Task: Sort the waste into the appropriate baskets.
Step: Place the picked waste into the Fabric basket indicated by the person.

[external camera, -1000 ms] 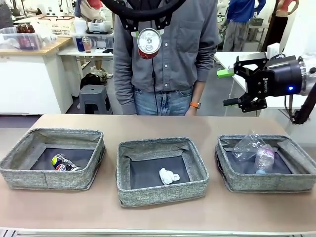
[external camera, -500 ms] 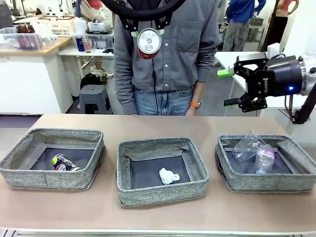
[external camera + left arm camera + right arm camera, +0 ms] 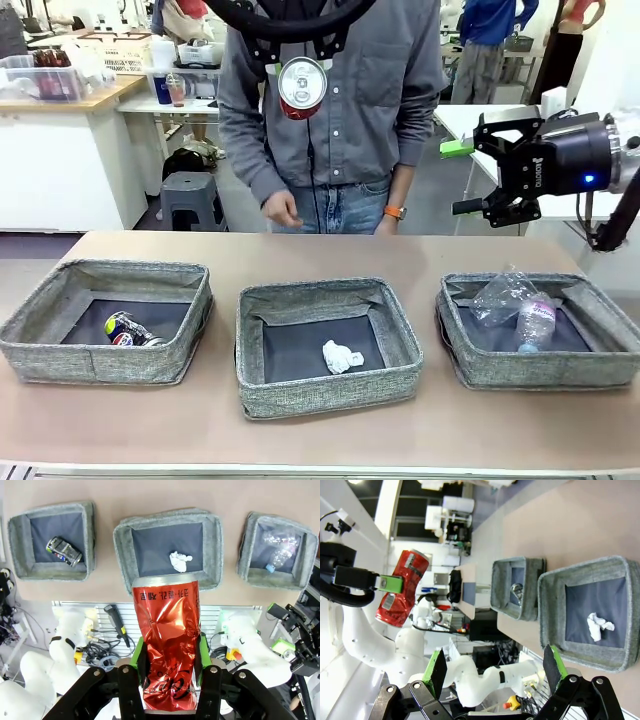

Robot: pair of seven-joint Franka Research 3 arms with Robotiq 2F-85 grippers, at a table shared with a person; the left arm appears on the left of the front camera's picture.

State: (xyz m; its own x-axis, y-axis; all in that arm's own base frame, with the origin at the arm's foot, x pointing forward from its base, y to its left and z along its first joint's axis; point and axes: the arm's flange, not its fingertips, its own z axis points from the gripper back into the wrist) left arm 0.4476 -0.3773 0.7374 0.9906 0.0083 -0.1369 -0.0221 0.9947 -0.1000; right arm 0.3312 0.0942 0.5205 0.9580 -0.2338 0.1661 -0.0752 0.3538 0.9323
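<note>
Left claw [image 3: 169,667] pinches the crushed red can [image 3: 169,645] across its dented body, green pads on both flanks, can held roughly level with silver rim end facing the front camera. In the front view the can [image 3: 302,87] hangs high above the middle basket [image 3: 325,345], in front of the person's shirt. The person's hand [image 3: 281,210] hovers near the far desk edge, touching nothing.

Right claw [image 3: 480,175] is spread wide and empty, parked up at the right above the right basket [image 3: 540,330].

Contents: left basket [image 3: 105,320] holds the crushed dark-silver can [image 3: 130,330]; middle one holds the crumpled white tissue [image 3: 342,356]; right one holds the clear plastic bottle [image 3: 534,322] and what looks like the clear plastic cup [image 3: 500,295].

Handling, judged: the can is thin aluminium, light, likely empty, already creased, so it dents further under squeeze and won't spring back. Skin is glossy and slick; the wrinkles give the pads some bite. Current hold across the mid-body looks sound, pads sit flat on the flattened sides. Not fragile, a short drop does no harm. It likely belongs with the other can in the left basket, which lies off to the side of the present position. Soft fabric walls will give if clipped.
</note>
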